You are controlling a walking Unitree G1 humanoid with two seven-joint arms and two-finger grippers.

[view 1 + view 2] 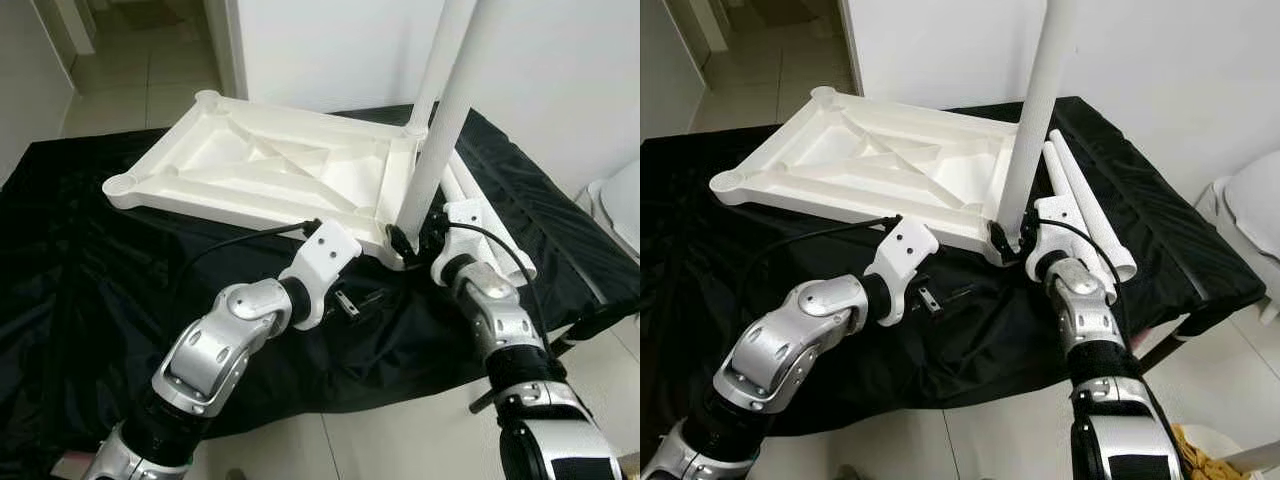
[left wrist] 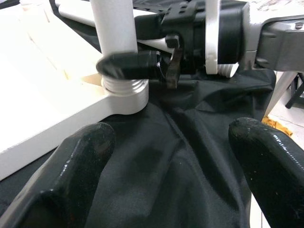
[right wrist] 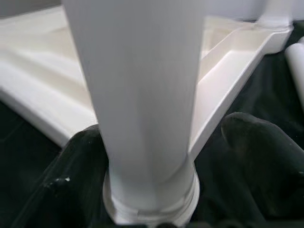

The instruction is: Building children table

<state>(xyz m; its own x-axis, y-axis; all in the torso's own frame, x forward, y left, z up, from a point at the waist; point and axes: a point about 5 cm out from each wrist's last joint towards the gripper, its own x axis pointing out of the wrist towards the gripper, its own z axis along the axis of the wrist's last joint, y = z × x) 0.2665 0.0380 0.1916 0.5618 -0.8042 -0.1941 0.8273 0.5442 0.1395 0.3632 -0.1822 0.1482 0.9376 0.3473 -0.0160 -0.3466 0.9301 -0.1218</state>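
A white plastic tabletop (image 1: 270, 165) is lying upside down on a bench covered with a black cloth (image 1: 90, 260), its ribbed underside facing up and round sockets showing at its corners. One white leg (image 1: 440, 120) is standing upright in the socket at the corner nearest the robot's right side, rising out of the top of the head views. More loose legs (image 1: 1090, 215) are lying side by side on the cloth just beside that corner, to the right of the standing leg.

The right gripper (image 1: 415, 238) is reaching in at the base of the upright leg. In the right wrist view its two black fingers (image 3: 256, 152) are sitting on either side of the leg (image 3: 142, 95), just above the socket collar, one finger against the leg and the other close beside it, so the fingers are open around the leg low down.

The left gripper (image 1: 350, 300) is hanging over the black cloth just in front of the tabletop's near edge, close to the same corner. In the left wrist view its fingers (image 2: 71, 171) are spread wide apart with nothing between them except cloth (image 2: 180, 180), and the socket collar (image 2: 124, 92) and the right gripper (image 2: 142, 64) are showing ahead of them.
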